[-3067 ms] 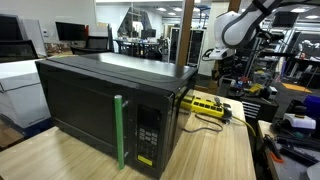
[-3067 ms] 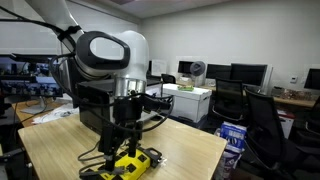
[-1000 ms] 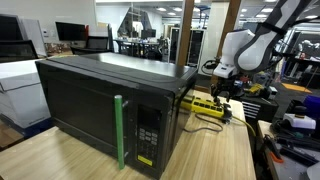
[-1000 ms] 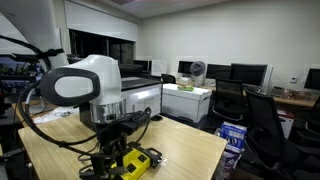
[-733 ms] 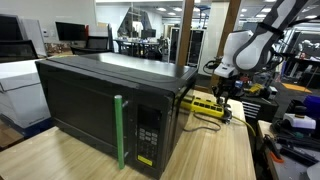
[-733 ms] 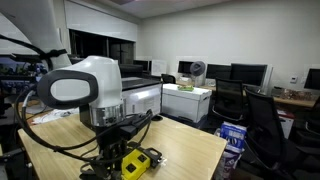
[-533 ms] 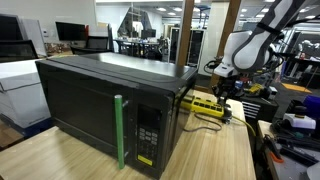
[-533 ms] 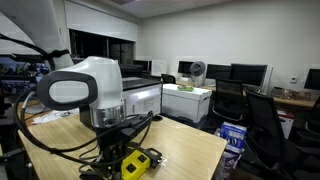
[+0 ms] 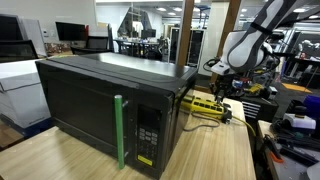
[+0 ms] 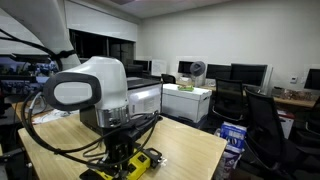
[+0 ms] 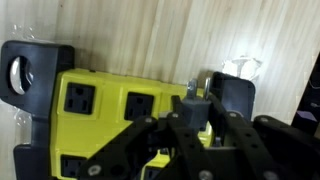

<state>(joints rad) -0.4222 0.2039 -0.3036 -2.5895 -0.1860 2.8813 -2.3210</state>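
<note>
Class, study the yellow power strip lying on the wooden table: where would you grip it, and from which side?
Grip the yellow power strip across its narrow width, mid-body, coming straight down from above. It lies flat on the wooden table, outlets up, so its long parallel side walls likely offer the best opposing faces; the black end caps look bulkier.

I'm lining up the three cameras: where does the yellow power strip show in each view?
In an exterior view: power strip right of centre, beside the microwave, under the claw.
In an exterior view: power strip at the bottom edge, left of centre, below the arm.
Wrist view: power strip fills the lower left.
Shared landmark: the wooden table it lies on.
</note>
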